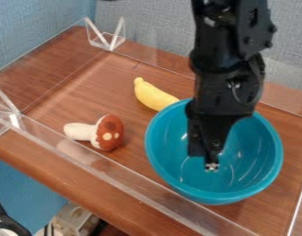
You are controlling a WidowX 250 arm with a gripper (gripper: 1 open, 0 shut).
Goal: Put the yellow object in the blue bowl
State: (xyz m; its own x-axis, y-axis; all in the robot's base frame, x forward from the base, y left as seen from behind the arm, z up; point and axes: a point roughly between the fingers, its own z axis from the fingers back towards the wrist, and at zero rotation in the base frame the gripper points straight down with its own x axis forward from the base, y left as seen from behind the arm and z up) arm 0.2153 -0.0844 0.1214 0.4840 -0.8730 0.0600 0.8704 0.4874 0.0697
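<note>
Scanning from the left edge: noted a clear acrylic wall (43,138) bordering the wooden table (80,88), with two small clear triangular brackets, one at the near left (8,118) and one at the far left corner (107,35). Found a toy mushroom (98,133), brown-red cap and cream stem, lying on its side on the wood near the front wall, well apart from everything else. Recorded the yellow object (153,95) next, resting on the table just behind and left of the bowl rim, its right end touching or nearly touching the rim; could not tell which. Not inside the bowl, not held. Logged the blue bowl (179,161) to the right of centre, upright, glossy, nothing lying in it. Observed the black arm coming down from the top of the frame, pointed downward, with the gripper (209,161) over the bowl. Fingers clenched together with nothing between them; no object grasped. Contact between fingertips and bowl floor could not be judged from this angle. Grey wall behind the table at the right.
</note>
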